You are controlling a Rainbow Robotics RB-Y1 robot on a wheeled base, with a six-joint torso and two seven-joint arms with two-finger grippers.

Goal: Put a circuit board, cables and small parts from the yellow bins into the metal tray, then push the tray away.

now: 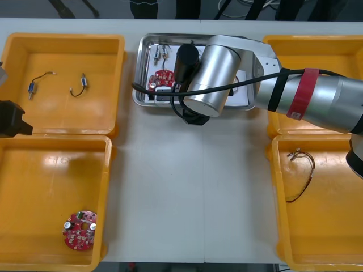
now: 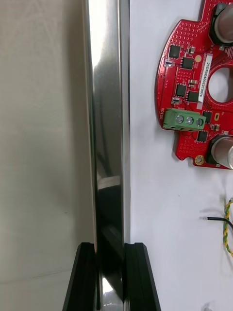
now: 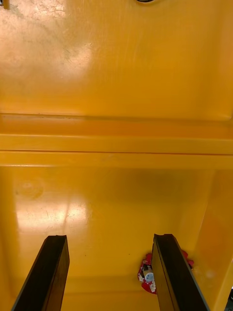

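The metal tray [image 1: 138, 73] stands at the table's far middle, white inside, with a red circuit board [image 1: 160, 79] and small metal parts [image 1: 159, 52] in it. My right gripper [image 1: 194, 117] is at the tray's near edge, mostly under its own wrist. In the right wrist view, the gripper [image 2: 112, 252] is shut on the tray's shiny rim [image 2: 109, 121], with one finger outside and one inside. The circuit board [image 2: 199, 97] and a twisted cable end [image 2: 227, 233] lie on the white floor beyond. My left gripper [image 3: 109, 248] hangs open over the left bins, holding nothing.
A second circuit board [image 1: 80, 229] lies in the near-left yellow bin [image 1: 34, 170]. The far-left bin holds two small parts on thin wires [image 1: 83, 83]. A thin cable [image 1: 303, 175] lies in the near-right bin. The left arm [image 1: 11, 119] waits at the left edge.
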